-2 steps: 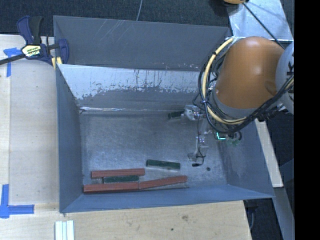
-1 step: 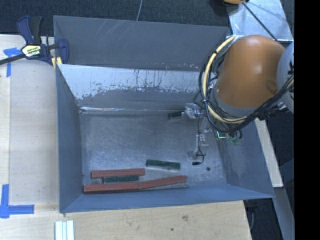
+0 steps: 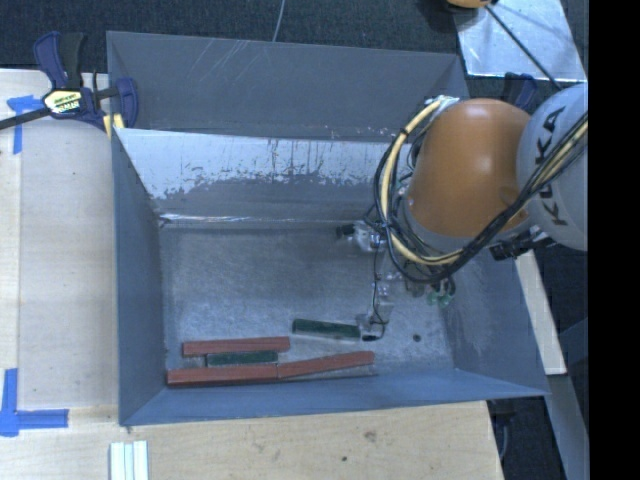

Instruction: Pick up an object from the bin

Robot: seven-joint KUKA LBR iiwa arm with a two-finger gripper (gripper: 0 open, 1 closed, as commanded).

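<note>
Orange wrist cover (image 3: 470, 168) sits above the gripper (image 3: 374, 326), its spread impossible to tell. Its tip is at the right end of a dark green stick (image 3: 322, 327), which lies left-to-right just behind the long red-brown stick (image 3: 270, 370).

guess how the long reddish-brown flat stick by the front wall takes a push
The long reddish-brown flat stick looks straight and thin, so probably stiff and light. Lying flat on the grey metal bin floor, it would likely slide or pivot rather than roll.
</note>
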